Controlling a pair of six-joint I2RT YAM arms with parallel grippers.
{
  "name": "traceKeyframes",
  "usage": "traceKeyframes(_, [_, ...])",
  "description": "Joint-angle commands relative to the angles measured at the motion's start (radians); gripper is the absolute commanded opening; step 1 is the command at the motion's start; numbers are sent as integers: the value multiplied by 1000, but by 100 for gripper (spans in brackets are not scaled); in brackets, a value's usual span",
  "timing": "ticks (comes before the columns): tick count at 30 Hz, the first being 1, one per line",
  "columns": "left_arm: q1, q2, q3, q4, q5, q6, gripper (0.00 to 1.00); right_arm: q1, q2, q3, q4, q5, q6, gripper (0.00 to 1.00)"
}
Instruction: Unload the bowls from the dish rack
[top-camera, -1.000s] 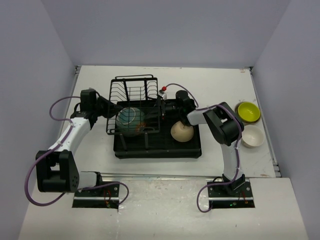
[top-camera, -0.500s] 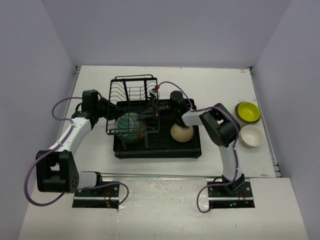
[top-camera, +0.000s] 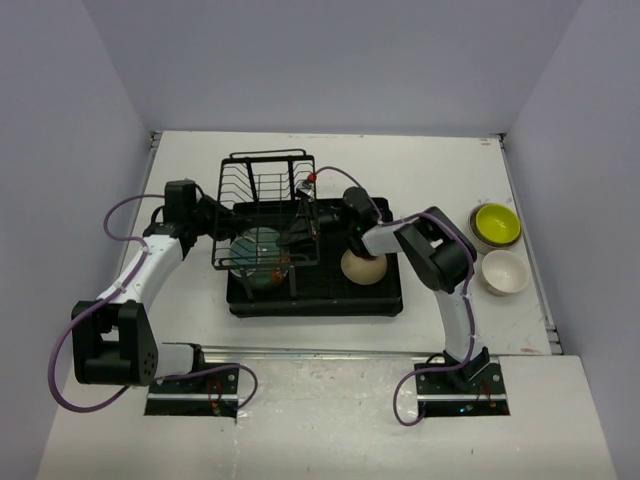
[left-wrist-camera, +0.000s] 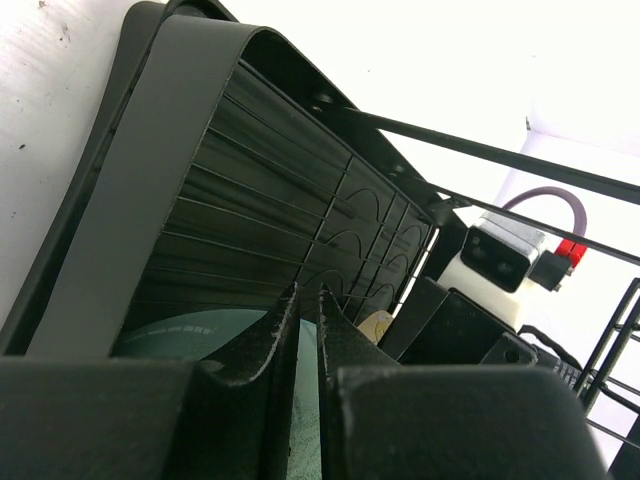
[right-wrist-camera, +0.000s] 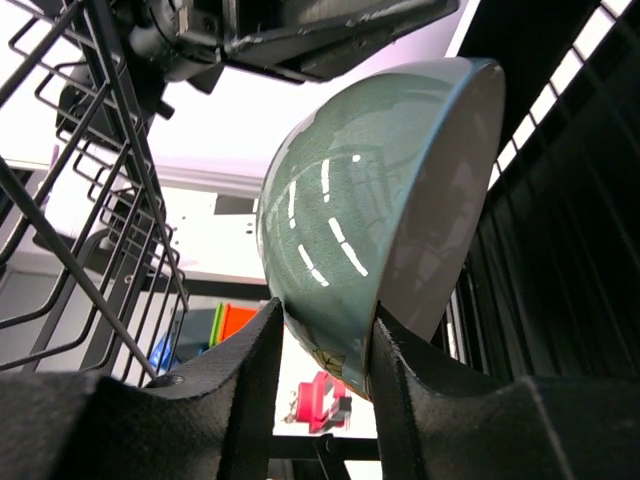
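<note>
at the middle of the table (top-camera: 430, 170), inside the black dish rack (top-camera: 320, 303), we see the right fingers (right-wrist-camera: 270, 335) closing on the wall of the teal bowl (right-wrist-camera: 350, 200), one finger at its glazed outside and the other inside the rim. the bowl stands tilted on edge among the wires of the upright holder (top-camera: 262, 178), in the left part of the tray. the left fingers (left-wrist-camera: 283, 335) are together, with only a thin slit between them, at the rack's left side just above the teal bowl. a beige bowl (top-camera: 363, 265) lies upside down in the tray's right half. on the table to the right, a yellow-green bowl (top-camera: 496, 220) and a cream bowl (top-camera: 503, 272) sit near each other.
</note>
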Motion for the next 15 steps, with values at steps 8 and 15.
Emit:
traceKeyframes(8, [-5,-32,0,-2,31,-19,12,45,55,1,173,-62,112,40])
traceKeyframes(15, [-5,-37,-1,-2,33,-29,12,83,118,63,294,-31,246,16])
